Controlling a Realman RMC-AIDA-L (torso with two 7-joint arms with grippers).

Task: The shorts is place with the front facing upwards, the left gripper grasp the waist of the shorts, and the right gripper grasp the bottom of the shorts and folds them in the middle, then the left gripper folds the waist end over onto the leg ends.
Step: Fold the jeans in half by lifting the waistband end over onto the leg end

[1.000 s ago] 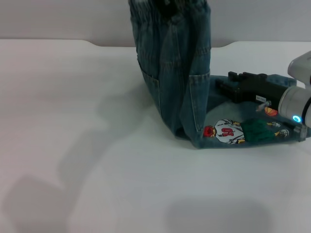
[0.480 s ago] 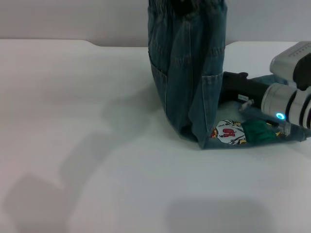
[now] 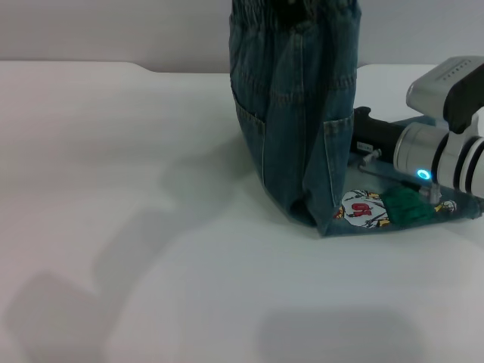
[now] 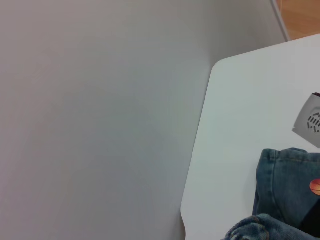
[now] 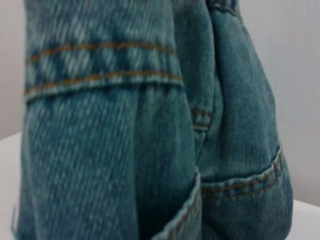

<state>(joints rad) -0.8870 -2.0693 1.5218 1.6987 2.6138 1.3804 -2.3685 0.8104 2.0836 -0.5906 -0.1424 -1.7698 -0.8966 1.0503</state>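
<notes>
The blue denim shorts [image 3: 291, 113] hang upright from their gathered waist [image 3: 257, 9] at the top edge of the head view. There a dark bit of my left gripper [image 3: 286, 4] holds the waist. The leg ends [image 3: 423, 215] lie flat on the table to the right, cartoon print [image 3: 363, 210] facing up. My right gripper [image 3: 363, 136] lies low over those leg ends, its tip hidden behind the hanging denim. In the right wrist view the denim [image 5: 125, 150] fills the picture. The left wrist view shows a denim hem [image 4: 285, 185] far below.
The white table [image 3: 113, 189] spreads wide to the left and front of the shorts. Its far edge [image 3: 76, 64] meets a grey wall. The right arm's silver wrist [image 3: 442, 155] with a blue ring sits at the right edge.
The raised waist has carried the hanging denim to the right, over more of the leg ends. The right arm's wrist has shifted left and slightly up, and more of the black gripper is now covered.
</notes>
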